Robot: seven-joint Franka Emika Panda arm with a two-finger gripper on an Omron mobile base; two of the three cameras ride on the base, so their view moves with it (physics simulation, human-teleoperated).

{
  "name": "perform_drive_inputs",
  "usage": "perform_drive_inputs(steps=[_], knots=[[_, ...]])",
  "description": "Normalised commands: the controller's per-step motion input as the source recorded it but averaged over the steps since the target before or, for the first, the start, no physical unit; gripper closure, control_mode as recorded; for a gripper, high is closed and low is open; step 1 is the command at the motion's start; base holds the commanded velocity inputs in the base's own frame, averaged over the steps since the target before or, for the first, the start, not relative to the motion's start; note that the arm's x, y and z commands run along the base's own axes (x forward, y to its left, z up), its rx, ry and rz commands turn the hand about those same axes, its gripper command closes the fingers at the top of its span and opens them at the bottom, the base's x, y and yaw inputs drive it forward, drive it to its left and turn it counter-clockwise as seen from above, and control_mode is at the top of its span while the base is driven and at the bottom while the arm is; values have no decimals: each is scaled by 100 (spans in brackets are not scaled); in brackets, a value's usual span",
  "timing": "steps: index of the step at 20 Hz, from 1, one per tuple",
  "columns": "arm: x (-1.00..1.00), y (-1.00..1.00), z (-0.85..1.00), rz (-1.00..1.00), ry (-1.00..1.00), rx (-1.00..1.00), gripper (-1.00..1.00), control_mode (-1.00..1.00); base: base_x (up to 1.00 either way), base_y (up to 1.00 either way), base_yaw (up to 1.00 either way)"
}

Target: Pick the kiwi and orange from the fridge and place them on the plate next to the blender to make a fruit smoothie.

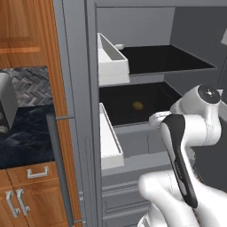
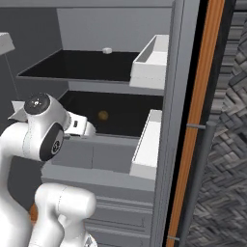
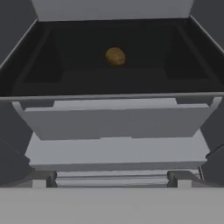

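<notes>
Gripper point(image 3: 112, 177) fingertips sit wide apart with nothing between them, so you have it released and empty, facing the open fridge point(image 1: 80, 88). Your kiwi point(image 3: 115, 56) lies toward the back of the lower black shelf point(image 3: 65, 81), well beyond the shelf's front edge.

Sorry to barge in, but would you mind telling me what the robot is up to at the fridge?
The arm is reaching toward the open fridge, its hand lined up with the lower black shelf. The kiwi sits alone toward the back of that shelf, untouched. The gripper is open and holds nothing, short of the shelf's front edge. So the first pick has already happened.
</notes>
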Motion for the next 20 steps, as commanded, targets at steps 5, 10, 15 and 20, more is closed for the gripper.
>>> perform_drive_inputs(steps=[5,10,15,20], knots=[[63,0,38,-4,1,0,-100,-100,0,0,0],[59,-19,-23,0,4,0,-100,-100,0,0,0],[54,-5,-45,0,0,0,-100,-100,0,0,0],[67,4,-40,0,0,0,-100,-100,0,0,0]])
